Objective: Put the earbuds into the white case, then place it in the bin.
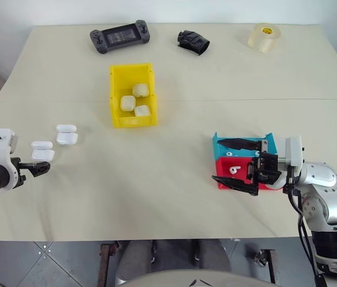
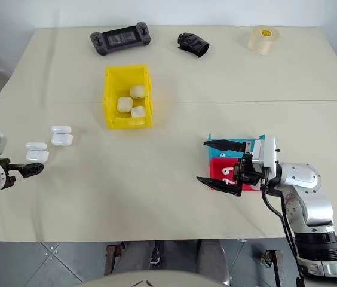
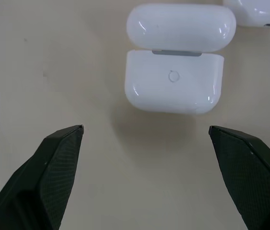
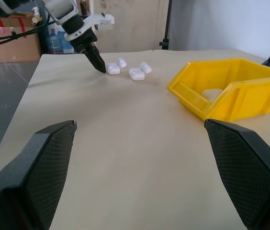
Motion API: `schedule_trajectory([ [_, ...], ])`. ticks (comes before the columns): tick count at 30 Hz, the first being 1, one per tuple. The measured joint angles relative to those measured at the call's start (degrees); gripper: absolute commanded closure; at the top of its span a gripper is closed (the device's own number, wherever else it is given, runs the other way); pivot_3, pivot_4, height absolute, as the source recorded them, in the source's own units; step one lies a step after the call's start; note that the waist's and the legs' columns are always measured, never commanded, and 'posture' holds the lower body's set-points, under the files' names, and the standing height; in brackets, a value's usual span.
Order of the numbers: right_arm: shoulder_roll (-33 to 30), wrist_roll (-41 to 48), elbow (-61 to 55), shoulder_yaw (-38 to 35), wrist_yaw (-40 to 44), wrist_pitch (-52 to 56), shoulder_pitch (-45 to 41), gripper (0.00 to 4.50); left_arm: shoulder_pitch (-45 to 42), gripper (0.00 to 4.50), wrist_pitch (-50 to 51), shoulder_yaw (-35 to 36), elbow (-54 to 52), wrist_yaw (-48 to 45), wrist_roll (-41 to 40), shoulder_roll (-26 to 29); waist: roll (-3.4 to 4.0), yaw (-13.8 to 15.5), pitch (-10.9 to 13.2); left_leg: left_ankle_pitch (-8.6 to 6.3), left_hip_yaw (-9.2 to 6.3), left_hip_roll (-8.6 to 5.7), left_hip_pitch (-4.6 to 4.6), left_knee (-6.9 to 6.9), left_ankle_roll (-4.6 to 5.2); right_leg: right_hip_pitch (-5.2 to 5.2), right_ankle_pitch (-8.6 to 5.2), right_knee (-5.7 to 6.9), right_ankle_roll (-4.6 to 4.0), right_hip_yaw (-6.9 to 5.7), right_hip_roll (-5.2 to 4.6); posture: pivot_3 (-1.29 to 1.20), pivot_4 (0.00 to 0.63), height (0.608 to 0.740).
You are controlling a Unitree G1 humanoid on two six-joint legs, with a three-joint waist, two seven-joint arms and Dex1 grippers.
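At the left edge of the head view the left gripper (image 1: 37, 168) stands wide open, empty, just below the nearer white case (image 3: 174, 60), whose lid is flipped open. The case's long axis runs across the gap between the fingers; the right gripper (image 1: 240, 164), also spread empty, hangs over the trays at lower right, well apart from the bin (image 1: 132, 95)

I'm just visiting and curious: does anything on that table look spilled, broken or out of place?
Nothing looks spilled or broken. Two white cases lie open-lidded near the left gripper; three more sit in the yellow bin. Loose earbuds rest in the red tray.
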Motion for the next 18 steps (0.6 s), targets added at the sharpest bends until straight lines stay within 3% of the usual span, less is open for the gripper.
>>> schedule_trajectory([
  [7,0.15,0.12,-2.94,-0.18,-2.07,0.21,1.70,0.00,-7.20,0.04,-0.79,-8.66,6.26,-4.03,2.89,1.68,-0.01,0.07,0.00,0.00,0.12,-0.03,0.02,-0.01,0.00,-0.05,0.00,0.07,0.00,0.09,0.00,0.00,0.150,0.740],
  [18,1.20,0.09,-4.12,-0.14,-3.79,-0.03,1.92,0.00,-11.91,0.04,-1.50,-11.34,10.85,-5.29,6.19,0.29,-0.01,0.25,-0.01,0.03,0.21,-0.03,0.07,0.07,0.01,-0.09,0.00,0.32,0.00,0.12,0.00,0.00,0.150,0.740],
])
